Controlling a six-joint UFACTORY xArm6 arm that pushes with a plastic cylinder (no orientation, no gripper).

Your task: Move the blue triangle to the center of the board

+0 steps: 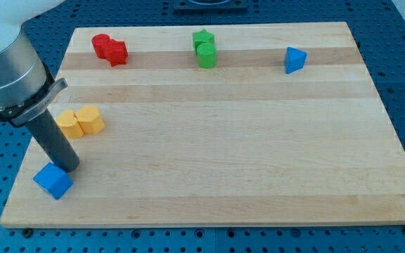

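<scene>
The blue triangle (pixel 294 60) lies near the view's top right of the wooden board (pixel 216 140). My tip (pixel 69 169) rests at the view's lower left, touching or just above the top right of a blue cube (pixel 53 180). The tip is far from the blue triangle, across the whole board.
Two yellow blocks (pixel 80 121) sit side by side just above the tip at the left. Two red blocks (pixel 110 49) lie together at the top left. Two green blocks (pixel 204 48) lie together at the top middle. The arm's grey body (pixel 9 70) overhangs the left edge.
</scene>
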